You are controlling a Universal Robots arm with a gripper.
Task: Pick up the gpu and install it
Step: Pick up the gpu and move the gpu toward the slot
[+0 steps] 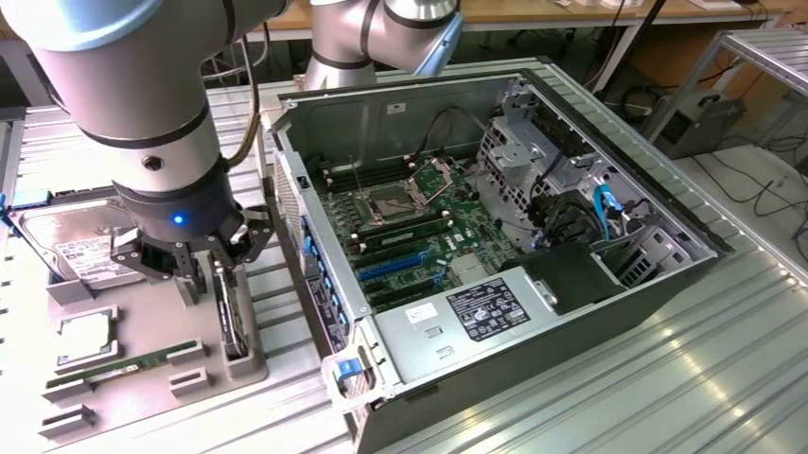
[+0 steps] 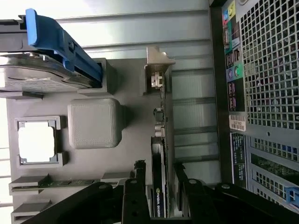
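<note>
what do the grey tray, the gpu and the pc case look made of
grey tray: matte plastic, probably printed; there is a fine ribbed texture on its raised block.
gpu: black, likely a plastic shroud over a circuit board; seen edge-on, so unsure.
pc case: dull grey sheet metal, punched with square vent holes.

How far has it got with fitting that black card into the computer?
Nothing looks finished yet. The gpu stands on edge in its holder on the grey tray, outside the open computer case. In hand: the jaws are down over the card, open, one on each side. Left: gripping, lifting and seating it on the motherboard.
</note>
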